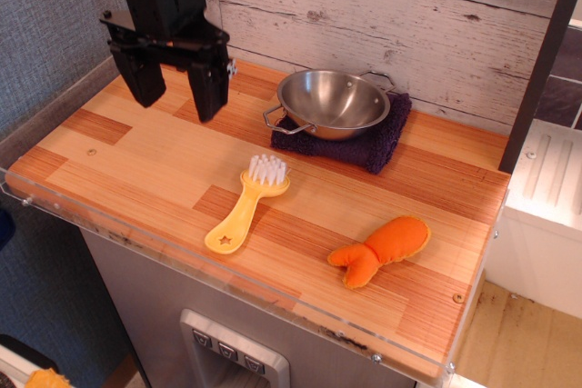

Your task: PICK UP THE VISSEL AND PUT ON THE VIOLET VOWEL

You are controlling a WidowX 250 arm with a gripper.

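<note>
The shiny steel vessel (333, 103), a small bowl with two wire loop handles, rests upright on the folded dark purple towel (379, 145) at the back of the wooden table. My black gripper (176, 97) hangs over the back left of the table, well to the left of the vessel and apart from it. Its two fingers point down, spread apart, with nothing between them.
A yellow brush (246, 206) with white bristles lies in the middle front. An orange plush toy (382, 249) lies at the front right. A clear plastic rim (218, 277) edges the table's front and right. A plank wall stands behind.
</note>
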